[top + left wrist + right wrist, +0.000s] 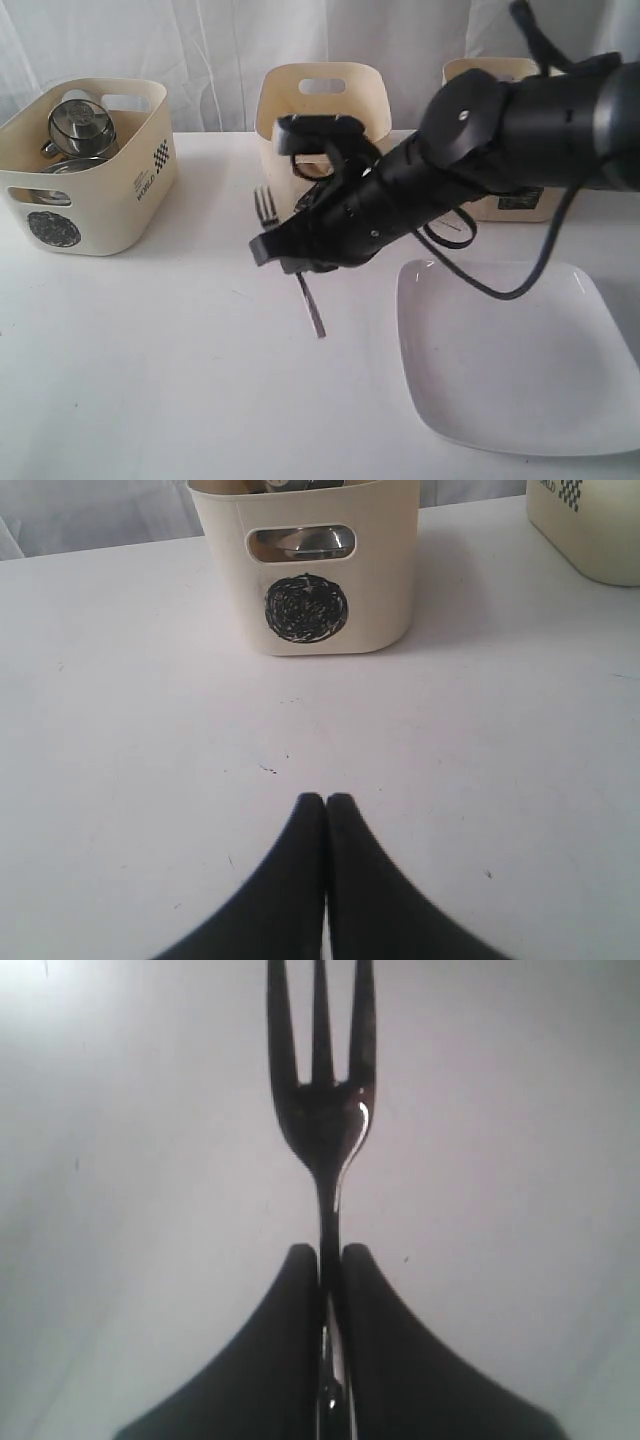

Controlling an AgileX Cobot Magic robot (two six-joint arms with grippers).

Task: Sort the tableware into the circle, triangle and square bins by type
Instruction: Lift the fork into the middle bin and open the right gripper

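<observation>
1. Near the middle bin (320,108), the right gripper (330,1260) pinches the steel fork (322,1130) at its neck.
2. Fork seems stiff, light and slippery; this hold suits it.
3. Left gripper (326,805) is pressed together, empty.

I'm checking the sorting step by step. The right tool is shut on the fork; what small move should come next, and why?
Probably lift the fork straight up a little. The right tool is shut on its handle. The circle bin holds mugs, so cutlery likely goes elsewhere, perhaps into the middle bin just behind, whose mark is hidden.
</observation>
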